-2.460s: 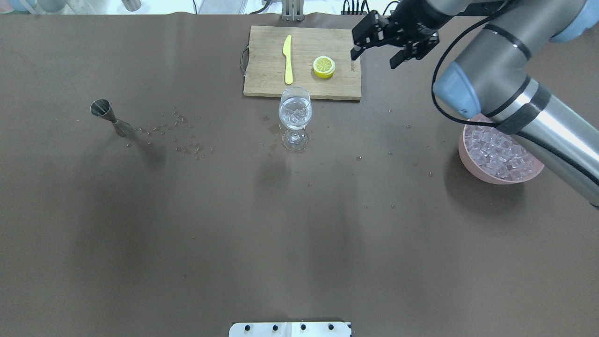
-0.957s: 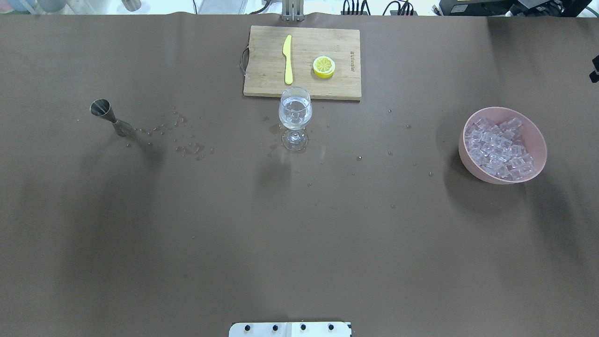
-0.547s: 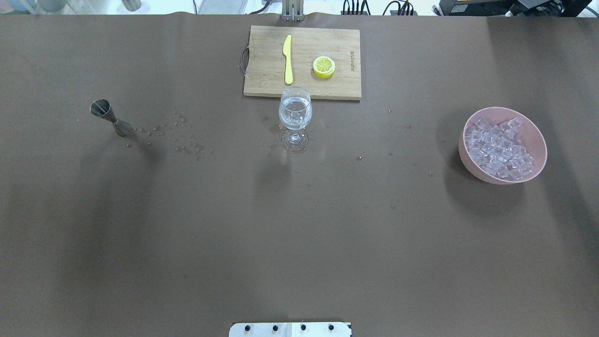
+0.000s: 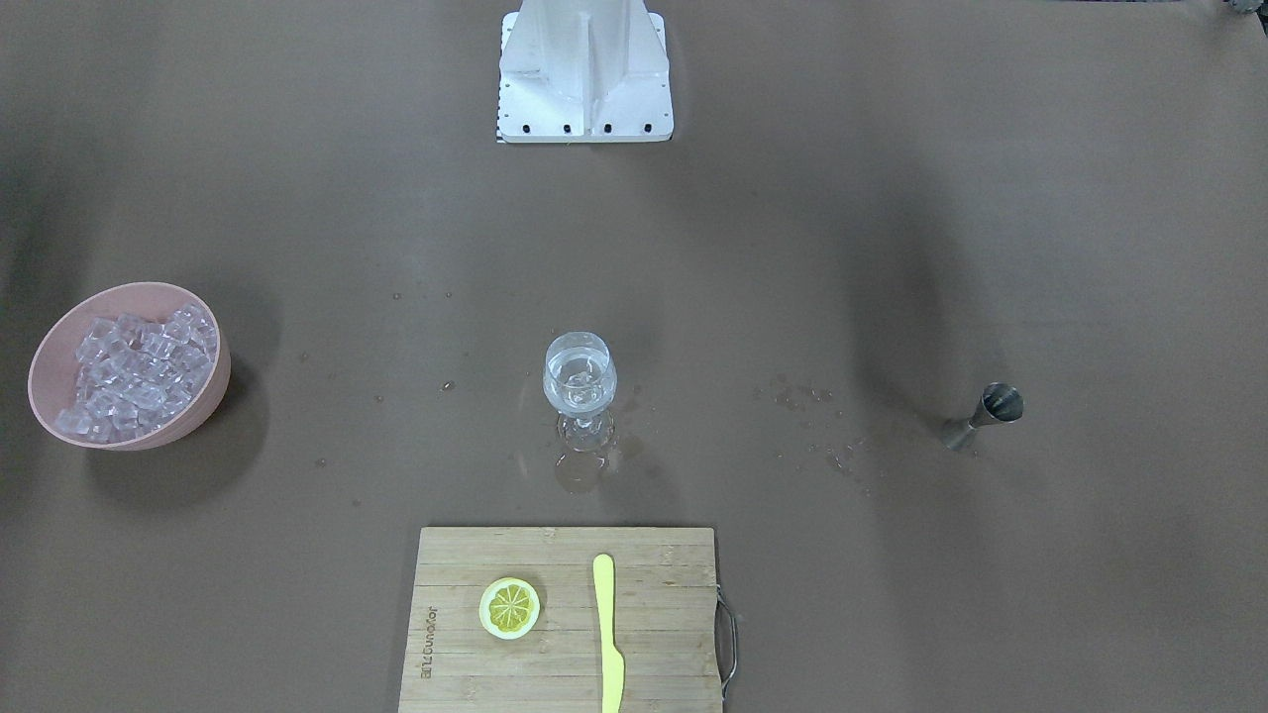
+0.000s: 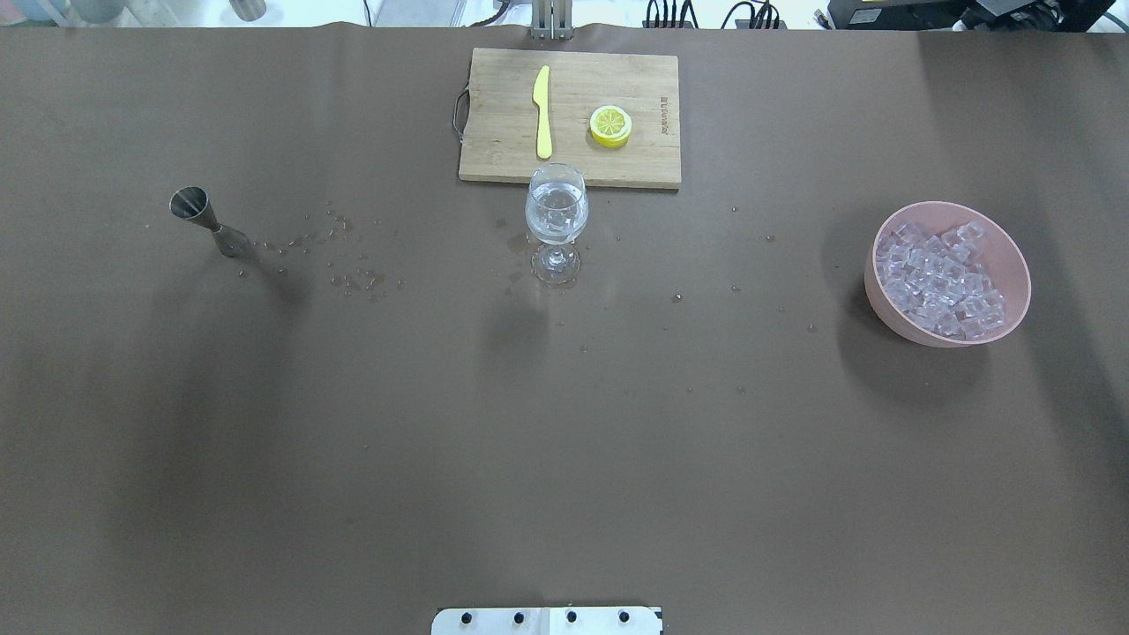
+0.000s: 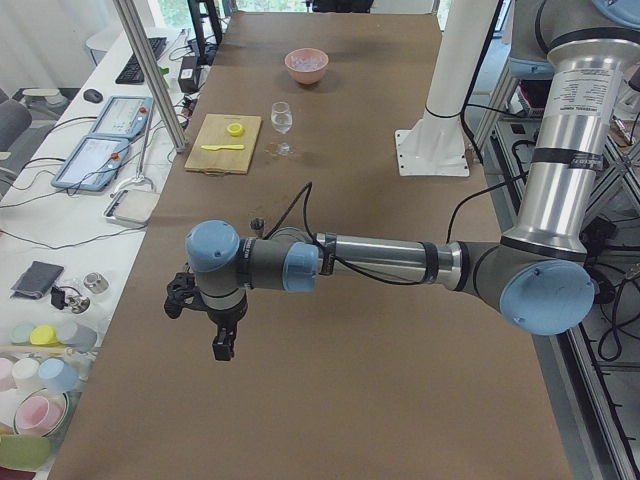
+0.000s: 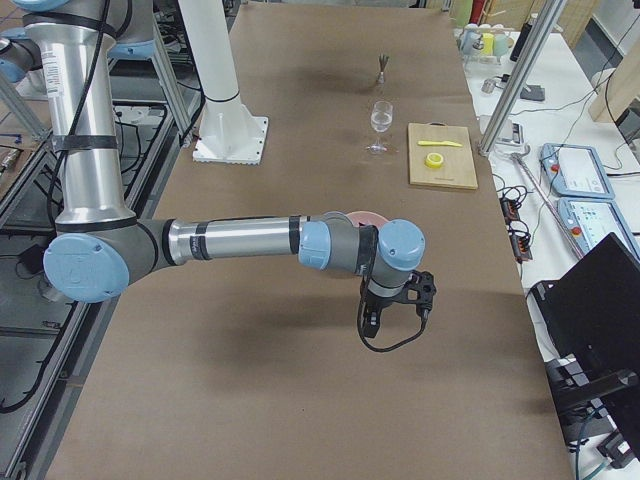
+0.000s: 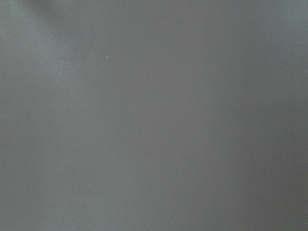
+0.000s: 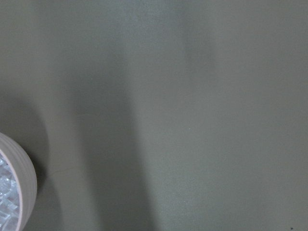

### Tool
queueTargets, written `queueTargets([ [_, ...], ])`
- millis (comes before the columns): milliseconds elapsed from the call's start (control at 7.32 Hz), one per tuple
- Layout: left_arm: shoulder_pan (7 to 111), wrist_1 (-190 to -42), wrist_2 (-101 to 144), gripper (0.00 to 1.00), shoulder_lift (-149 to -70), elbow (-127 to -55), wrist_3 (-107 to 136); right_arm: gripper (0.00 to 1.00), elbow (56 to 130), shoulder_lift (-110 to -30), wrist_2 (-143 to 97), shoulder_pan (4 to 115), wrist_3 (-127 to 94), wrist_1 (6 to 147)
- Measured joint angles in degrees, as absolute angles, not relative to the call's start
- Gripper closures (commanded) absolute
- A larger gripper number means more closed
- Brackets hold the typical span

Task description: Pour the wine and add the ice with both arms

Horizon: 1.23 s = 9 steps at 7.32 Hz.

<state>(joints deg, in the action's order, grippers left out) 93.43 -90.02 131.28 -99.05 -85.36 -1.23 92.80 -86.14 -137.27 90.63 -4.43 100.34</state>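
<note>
Pink bowl (image 4: pixel 220 381) holds heaped ice (image 4: pixel 137 374); wine glass (image 4: pixel 580 381) stands upright mid-table.

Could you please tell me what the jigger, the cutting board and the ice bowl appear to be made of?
Jigger: probably stainless steel, grey with a mirror shine.
Cutting board: wood or bamboo, matte, with pale lengthwise strips showing.
Ice bowl: matte pink, plastic or ceramic; the look leaves it open.

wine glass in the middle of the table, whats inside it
The wine glass holds a little clear liquid with what look like a few ice cubes in it. Glare on the glass hides how many.
</note>
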Motion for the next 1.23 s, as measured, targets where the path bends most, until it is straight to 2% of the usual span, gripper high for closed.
queueTargets([
  [1230,93.43,-89.96,131.31,0.02,-99.05,-85.25,-1.23,0.00,95.23,-86.40,-137.37,90.70,-5.18,98.61],
])
